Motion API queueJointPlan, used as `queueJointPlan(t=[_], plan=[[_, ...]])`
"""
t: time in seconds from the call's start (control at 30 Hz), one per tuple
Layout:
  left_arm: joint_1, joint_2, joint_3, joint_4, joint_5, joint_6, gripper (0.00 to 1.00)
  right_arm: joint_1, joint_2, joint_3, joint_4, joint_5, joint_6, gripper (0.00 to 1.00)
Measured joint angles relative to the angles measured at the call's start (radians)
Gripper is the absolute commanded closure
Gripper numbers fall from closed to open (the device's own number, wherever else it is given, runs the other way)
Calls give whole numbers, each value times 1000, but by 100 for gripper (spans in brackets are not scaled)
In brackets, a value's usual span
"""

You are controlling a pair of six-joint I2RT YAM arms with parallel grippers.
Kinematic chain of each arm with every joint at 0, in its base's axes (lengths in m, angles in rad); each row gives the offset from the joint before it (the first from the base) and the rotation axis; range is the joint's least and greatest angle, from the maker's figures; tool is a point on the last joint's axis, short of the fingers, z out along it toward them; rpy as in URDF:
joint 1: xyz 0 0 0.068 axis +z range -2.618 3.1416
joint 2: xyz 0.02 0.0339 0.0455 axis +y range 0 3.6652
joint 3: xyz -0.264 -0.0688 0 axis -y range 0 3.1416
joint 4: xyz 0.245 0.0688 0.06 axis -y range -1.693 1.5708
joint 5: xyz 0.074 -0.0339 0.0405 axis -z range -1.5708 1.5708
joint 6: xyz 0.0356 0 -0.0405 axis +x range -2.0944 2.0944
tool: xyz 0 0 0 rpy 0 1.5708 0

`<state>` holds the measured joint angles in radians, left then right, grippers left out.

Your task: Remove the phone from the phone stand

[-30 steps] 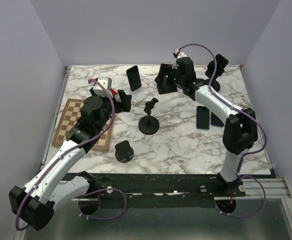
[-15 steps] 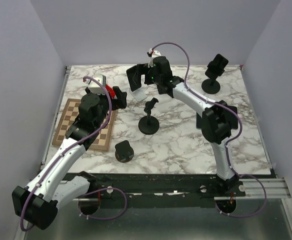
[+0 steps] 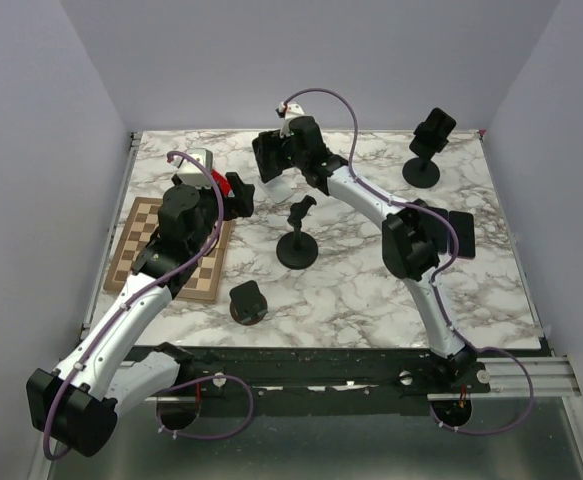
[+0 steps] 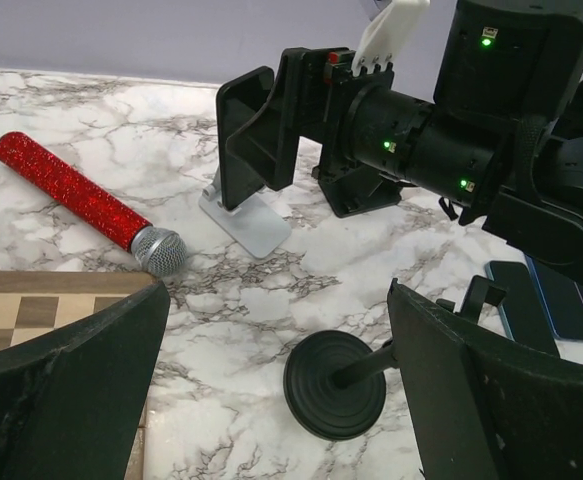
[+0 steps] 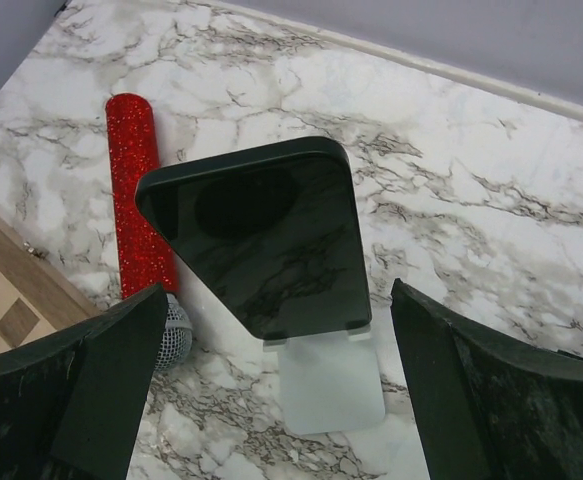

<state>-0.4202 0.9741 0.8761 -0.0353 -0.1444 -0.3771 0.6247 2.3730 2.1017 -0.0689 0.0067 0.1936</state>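
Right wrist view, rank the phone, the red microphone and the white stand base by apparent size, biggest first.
1. phone, clearly largest
2. red microphone, its head partly hidden
3. white stand base, though close to the microphone in area

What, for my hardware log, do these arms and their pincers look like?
Both the left arm and right arm have white links, bulky black joints and a looping purple cable. The left pincer and right pincer each have two broad black fingers. Small green lights dot the right wrist.

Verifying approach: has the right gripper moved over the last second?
Yes. The right gripper swung left, from right of the centre black stand to its left, now open at the phone.
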Motion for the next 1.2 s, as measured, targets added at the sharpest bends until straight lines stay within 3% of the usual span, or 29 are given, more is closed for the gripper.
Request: queueJointPlan(t=[0.57, 0.87, 1.1, 1.2], plan=[[2, 7, 0, -6, 19, -8, 2, 6, 97, 108, 31, -19, -29, 5], [2, 9, 0, -8, 27, -11, 2, 22, 119, 129, 37, 31, -68, 21], [2, 9, 0, -8, 30, -13, 2, 31, 129, 139, 52, 57, -94, 53], [2, 9, 0, -8, 31, -13, 2, 34, 129, 138, 52, 63, -102, 62]])
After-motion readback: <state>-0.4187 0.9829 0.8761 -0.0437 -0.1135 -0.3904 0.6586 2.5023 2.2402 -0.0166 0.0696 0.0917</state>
